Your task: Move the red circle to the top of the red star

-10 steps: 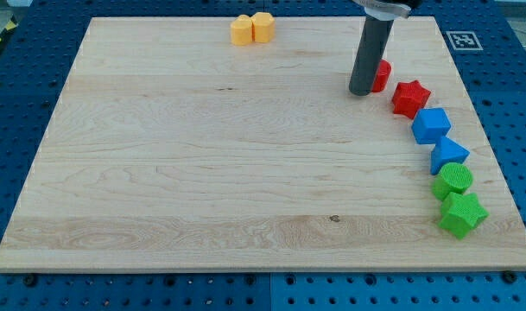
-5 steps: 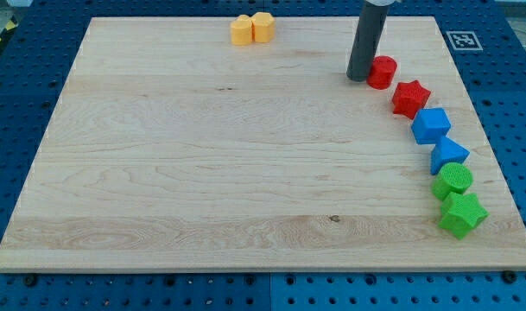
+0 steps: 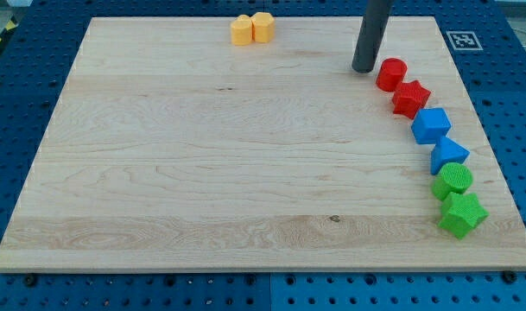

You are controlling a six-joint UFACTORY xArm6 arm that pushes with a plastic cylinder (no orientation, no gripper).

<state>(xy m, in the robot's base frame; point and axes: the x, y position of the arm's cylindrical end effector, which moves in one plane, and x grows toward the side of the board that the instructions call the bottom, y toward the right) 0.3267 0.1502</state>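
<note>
My tip point(image 3: 364, 69), a bare rod with no pincer, sits just left of the red circular block point(image 3: 390, 74), which touches the red star block point(image 3: 410, 98); I judge only a slight rightward nudge remains.

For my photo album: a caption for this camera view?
My tip stands just left of the red circle, which sits above the red star.

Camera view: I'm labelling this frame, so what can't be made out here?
- My tip: the rod's upper part is cut off by the view's top edge.
- Red circle and red star: touching or a hair apart, too close to tell.
- Two yellow blocks: shapes too small to name.
</note>
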